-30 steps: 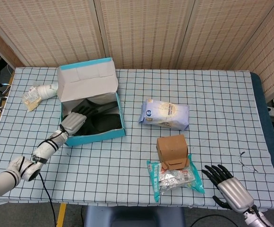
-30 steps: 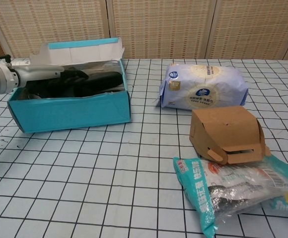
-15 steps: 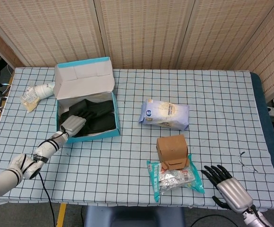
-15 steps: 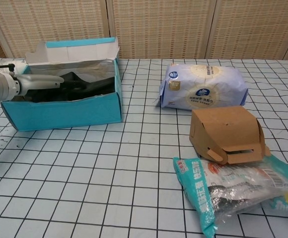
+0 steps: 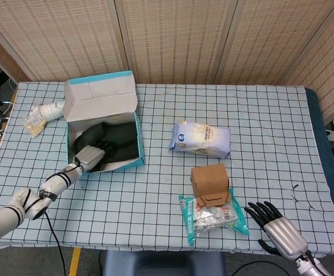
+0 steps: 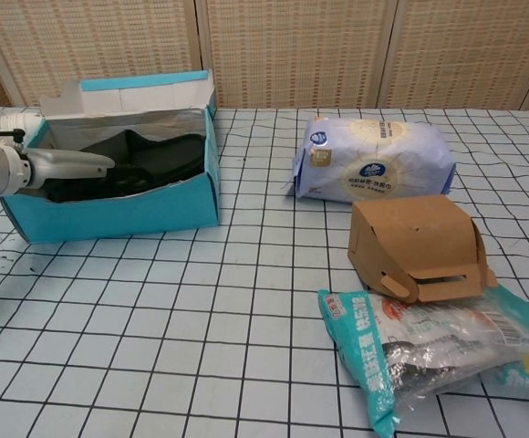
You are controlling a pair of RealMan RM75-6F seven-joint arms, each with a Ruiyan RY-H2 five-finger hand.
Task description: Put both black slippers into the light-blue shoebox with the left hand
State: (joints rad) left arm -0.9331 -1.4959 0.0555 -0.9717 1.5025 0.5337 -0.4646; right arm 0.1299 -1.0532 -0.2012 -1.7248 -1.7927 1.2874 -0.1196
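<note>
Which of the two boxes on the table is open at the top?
The light-blue shoebox at the left, its lid raised and black slippers inside. The brown cardboard box near the snack bag is closed.

Left hand point(image 5: 88, 156) pulled back toward 7 o'clock, out of the box interior, now at the near-left wall, fingers point(image 6: 82, 164) over the front rim in chest view. Shoebox point(image 5: 131, 135) shifted toward 9 o'clock and rotated, long side now squarer to table edge; open lid point(image 5: 101, 96) moved left with it, nearer the stack of white cups point(image 5: 52, 108) at 10 o'clock. Black slippers point(image 5: 110, 142) more exposed inside, still partly covered by the hand.
</note>
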